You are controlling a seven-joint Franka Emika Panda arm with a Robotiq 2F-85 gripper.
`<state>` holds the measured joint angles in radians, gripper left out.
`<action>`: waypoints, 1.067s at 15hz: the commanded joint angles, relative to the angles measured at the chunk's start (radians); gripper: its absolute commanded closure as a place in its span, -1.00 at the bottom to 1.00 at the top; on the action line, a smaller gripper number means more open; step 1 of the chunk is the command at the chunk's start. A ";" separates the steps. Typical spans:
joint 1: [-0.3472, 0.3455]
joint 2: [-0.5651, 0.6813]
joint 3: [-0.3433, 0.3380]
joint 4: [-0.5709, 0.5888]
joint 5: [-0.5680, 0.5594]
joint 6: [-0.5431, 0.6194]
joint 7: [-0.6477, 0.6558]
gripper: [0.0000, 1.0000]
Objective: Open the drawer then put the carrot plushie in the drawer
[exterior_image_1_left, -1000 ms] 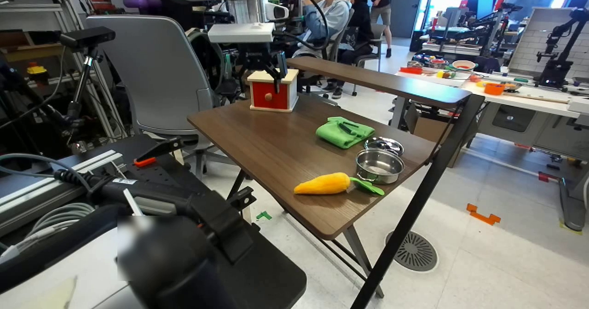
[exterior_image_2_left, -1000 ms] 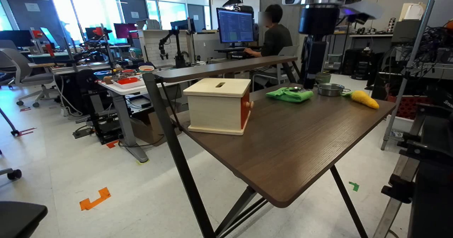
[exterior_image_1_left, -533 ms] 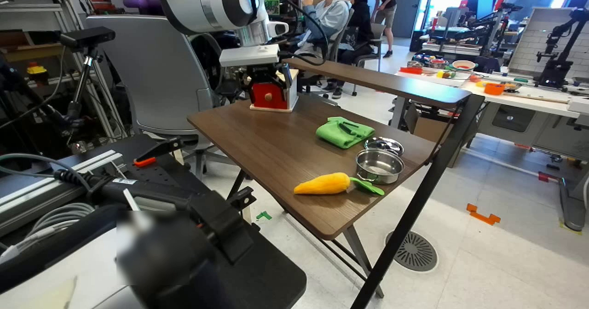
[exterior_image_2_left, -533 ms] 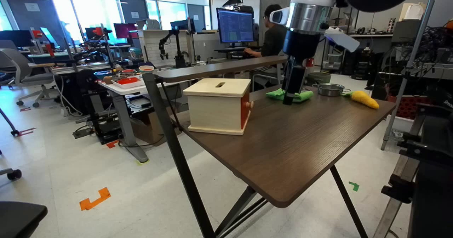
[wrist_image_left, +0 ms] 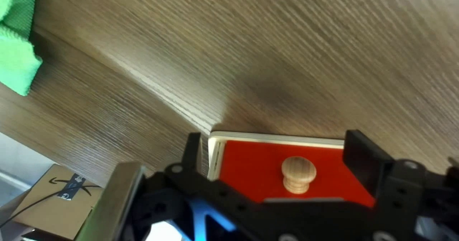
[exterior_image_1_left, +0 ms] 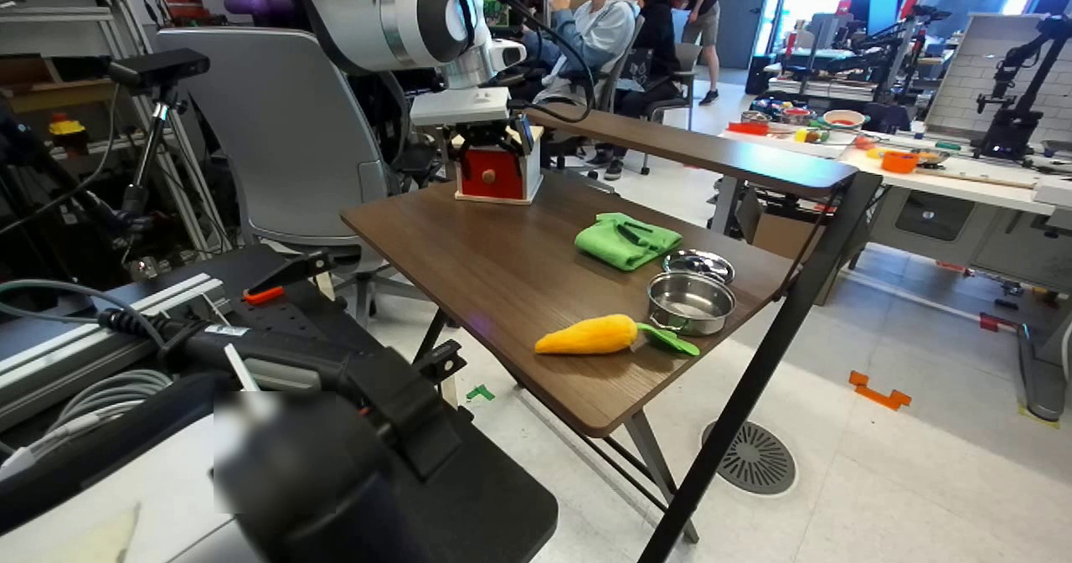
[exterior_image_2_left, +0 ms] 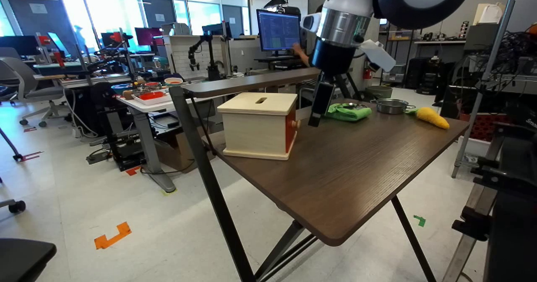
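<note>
The drawer box is pale wood with a red front, and stands at one end of the table. The drawer (exterior_image_1_left: 507, 184) is shut in both exterior views (exterior_image_2_left: 290, 129). Its round wooden knob (wrist_image_left: 298, 169) sticks out of the red front in the wrist view. My gripper (wrist_image_left: 274, 144) is open and empty, its fingers wide on either side of the knob and not touching it. In an exterior view the tilted gripper (exterior_image_2_left: 314, 121) hangs just in front of the knob, a short gap away. The yellow-orange carrot plushie (exterior_image_1_left: 590, 335) with green leaves lies at the table's opposite end (exterior_image_2_left: 432, 118).
A folded green cloth (exterior_image_1_left: 628, 240) with a dark item on it lies mid-table. A metal pot (exterior_image_1_left: 691, 305) and a shiny lid (exterior_image_1_left: 699, 264) stand between cloth and carrot. A raised shelf (exterior_image_1_left: 670, 144) runs along one table edge. A cardboard box (wrist_image_left: 53, 201) lies below the table.
My gripper has come down, tilted and moved toward the red drawer front, from farther off over the table. The drawer, carrot, cloth and pot have not moved.
</note>
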<state>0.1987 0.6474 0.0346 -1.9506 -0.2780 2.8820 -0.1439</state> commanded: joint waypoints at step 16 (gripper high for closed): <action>-0.076 0.073 0.111 0.056 0.144 0.038 -0.011 0.99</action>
<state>0.1422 0.7181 0.1266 -1.8932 -0.1482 2.8867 -0.1401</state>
